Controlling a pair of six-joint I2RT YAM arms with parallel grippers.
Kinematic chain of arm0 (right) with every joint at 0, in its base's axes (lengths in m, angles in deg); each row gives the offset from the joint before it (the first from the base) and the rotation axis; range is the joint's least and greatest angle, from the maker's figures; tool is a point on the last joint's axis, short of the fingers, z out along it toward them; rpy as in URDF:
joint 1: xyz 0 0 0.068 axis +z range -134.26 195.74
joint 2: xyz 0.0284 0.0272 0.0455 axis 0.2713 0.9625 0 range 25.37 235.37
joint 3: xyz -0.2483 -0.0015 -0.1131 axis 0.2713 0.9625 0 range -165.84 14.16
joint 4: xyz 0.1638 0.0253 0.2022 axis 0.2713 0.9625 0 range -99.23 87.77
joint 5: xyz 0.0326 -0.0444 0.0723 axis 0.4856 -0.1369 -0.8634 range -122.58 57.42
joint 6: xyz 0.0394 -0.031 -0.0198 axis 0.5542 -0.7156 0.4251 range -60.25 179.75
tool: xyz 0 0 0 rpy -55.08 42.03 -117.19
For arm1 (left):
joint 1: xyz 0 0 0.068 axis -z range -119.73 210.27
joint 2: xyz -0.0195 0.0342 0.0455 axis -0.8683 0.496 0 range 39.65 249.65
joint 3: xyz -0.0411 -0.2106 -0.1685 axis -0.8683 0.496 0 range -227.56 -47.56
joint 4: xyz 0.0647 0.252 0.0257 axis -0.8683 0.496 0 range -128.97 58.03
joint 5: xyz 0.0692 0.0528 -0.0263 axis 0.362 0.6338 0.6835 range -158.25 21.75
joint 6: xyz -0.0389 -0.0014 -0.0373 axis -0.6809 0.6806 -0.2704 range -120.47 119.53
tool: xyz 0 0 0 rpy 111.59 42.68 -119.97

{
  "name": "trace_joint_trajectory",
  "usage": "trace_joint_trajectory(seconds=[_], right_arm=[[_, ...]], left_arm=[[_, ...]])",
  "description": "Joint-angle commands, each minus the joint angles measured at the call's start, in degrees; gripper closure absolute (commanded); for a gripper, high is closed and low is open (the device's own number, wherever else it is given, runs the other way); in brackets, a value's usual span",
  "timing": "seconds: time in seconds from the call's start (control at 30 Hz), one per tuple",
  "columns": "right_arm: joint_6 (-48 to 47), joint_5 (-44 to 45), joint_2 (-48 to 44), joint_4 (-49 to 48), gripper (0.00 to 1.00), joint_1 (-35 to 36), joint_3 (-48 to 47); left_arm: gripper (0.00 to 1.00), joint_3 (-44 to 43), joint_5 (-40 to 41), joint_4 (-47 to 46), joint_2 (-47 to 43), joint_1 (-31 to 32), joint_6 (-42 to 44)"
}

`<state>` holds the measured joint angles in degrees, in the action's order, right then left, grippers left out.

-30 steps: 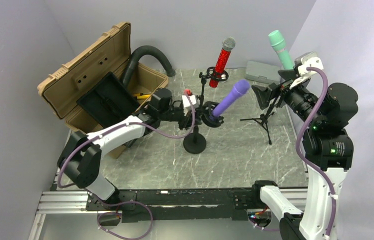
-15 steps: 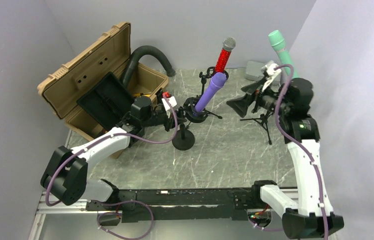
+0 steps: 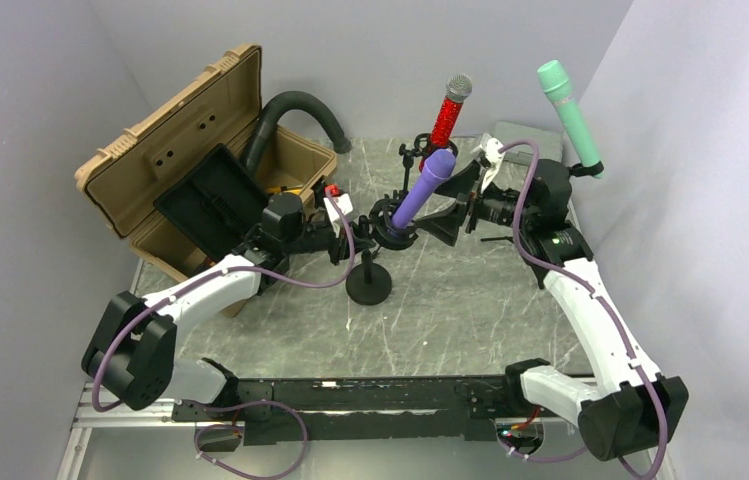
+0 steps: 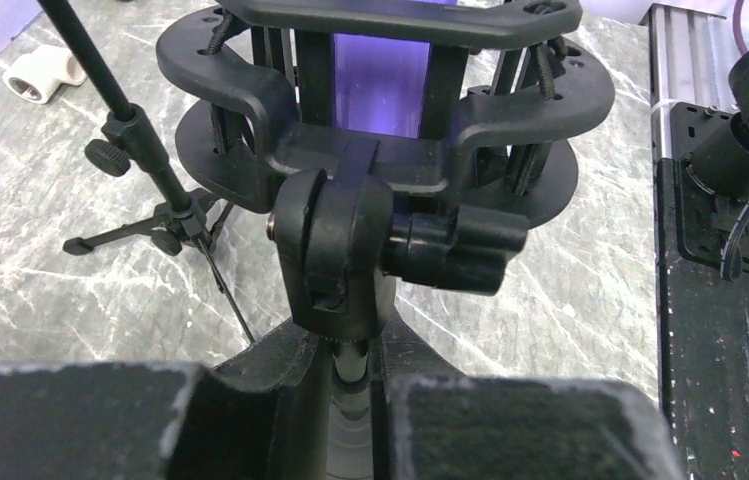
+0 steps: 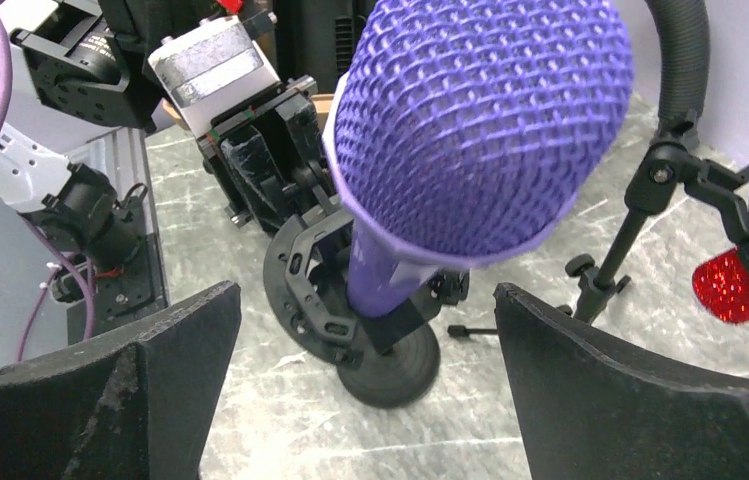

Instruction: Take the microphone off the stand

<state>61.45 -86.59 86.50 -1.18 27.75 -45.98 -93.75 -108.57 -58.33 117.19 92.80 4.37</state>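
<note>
A purple microphone (image 3: 422, 188) sits tilted in the black shock mount (image 3: 390, 224) of a round-based stand (image 3: 368, 287). My left gripper (image 3: 358, 240) is shut on the stand's thin pole just below the swivel joint (image 4: 335, 250); the pole (image 4: 353, 385) shows between the closed fingers. My right gripper (image 3: 447, 206) is open, right beside the microphone's upper half. In the right wrist view the mesh head (image 5: 480, 120) fills the top, and the wide-apart fingers (image 5: 150, 385) stand on either side below it without touching. The left gripper (image 4: 355, 400) holds nothing else.
A red glitter microphone (image 3: 447, 118) on a tripod stand stands just behind. A teal microphone (image 3: 570, 112) rises at the far right. An open tan case (image 3: 200, 150) and a black hose (image 3: 290, 108) lie at the back left. A grey box (image 3: 525, 140) rests at the back.
My right arm has swung left from beside the teal microphone up to the purple one. The left gripper first pulled the stand left, tilting the microphone upright, then held still.
</note>
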Motion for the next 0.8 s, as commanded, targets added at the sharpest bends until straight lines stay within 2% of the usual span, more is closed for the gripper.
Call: trace_joint_trajectory(seconds=[0.0,0.17,0.37,0.47,0.77], right_arm=[[1.5,-1.4,1.0,-12.4,0.02,1.2,1.6],[7.0,-3.2,2.4,-22.1,0.11,1.6,4.8],[10.9,-3.8,2.8,-29.3,0.26,2.0,8.2],[12.8,-4.0,2.8,-32.2,0.33,2.0,9.4],[16.3,-4.3,3.7,-36.9,0.49,2.1,10.3]], left_arm=[[1.0,-1.1,-5.0,-5.2,0.1,0.0,-1.9],[1.0,-1.0,-5.7,-6.1,1.0,0.0,-2.8],[1.0,-0.6,-6.6,-9.0,1.9,-0.1,-4.5],[1.0,-0.3,-6.9,-10.0,2.3,0.0,-6.6],[1.0,0.4,-7.0,-10.4,3.0,-0.1,-5.7]])
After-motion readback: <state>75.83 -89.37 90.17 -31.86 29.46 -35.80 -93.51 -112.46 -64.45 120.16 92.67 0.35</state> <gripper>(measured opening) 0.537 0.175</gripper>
